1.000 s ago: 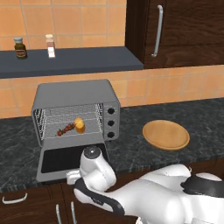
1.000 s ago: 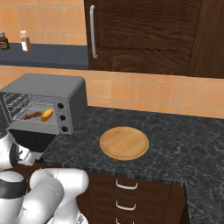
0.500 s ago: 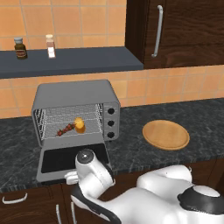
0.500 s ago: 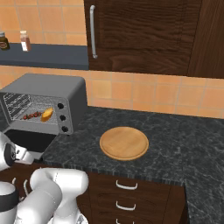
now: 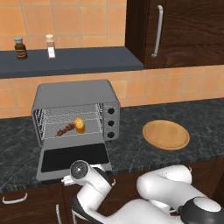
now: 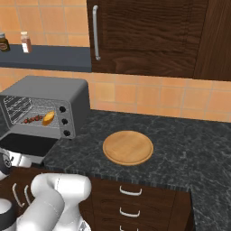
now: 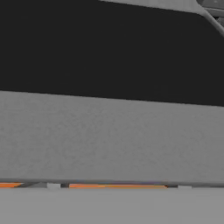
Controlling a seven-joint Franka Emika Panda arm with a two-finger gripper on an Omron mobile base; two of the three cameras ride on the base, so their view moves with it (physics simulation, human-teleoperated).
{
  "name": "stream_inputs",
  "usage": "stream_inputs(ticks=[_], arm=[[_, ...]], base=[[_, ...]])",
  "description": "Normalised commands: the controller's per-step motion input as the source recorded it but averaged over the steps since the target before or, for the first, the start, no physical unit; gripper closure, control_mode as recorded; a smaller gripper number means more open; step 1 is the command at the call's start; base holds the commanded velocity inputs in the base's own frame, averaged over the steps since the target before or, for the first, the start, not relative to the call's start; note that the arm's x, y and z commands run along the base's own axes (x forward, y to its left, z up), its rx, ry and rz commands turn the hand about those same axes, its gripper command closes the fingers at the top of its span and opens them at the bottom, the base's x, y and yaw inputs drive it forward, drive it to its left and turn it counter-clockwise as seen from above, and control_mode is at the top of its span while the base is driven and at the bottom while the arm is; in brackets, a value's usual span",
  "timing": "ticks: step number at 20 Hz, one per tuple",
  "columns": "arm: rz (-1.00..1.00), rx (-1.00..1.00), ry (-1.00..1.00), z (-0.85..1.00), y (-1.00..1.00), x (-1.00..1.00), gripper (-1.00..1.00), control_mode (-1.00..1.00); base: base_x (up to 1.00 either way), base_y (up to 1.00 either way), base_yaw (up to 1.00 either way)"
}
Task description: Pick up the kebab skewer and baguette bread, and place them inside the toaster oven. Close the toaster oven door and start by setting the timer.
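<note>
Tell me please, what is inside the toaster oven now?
Inside the toaster oven, a kebab skewer and a piece of baguette bread lie side by side on the wire rack. Whether they touch is unclear. The oven floor under the rack is hard to see.

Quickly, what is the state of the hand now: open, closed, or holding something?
Hand: cannot be told; it is low at the front edge of the open toaster oven door, fingers hidden.

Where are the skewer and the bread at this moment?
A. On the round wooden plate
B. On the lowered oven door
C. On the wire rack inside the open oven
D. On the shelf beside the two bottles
C: the skewer and the bread lie side by side on the wire rack inside the oven, whose door hangs open, while the plate holds nothing.
</note>
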Motion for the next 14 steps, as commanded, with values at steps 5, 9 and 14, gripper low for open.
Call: stream_inputs(ticks=[5,9,14], arm=[[0.0,0.0,-0.09,0.65,0.0,0.75,-1.0,-1.0],[0.0,0.0,-0.1,0.52,-0.03,0.87,-1.0,-1.0],[0.0,0.0,-0.15,0.26,-0.09,0.99,-1.0,-1.0]], base=[[0.0,0.0,0.0],[0.0,0.0,0.0],[0.0,0.0,0.0]])
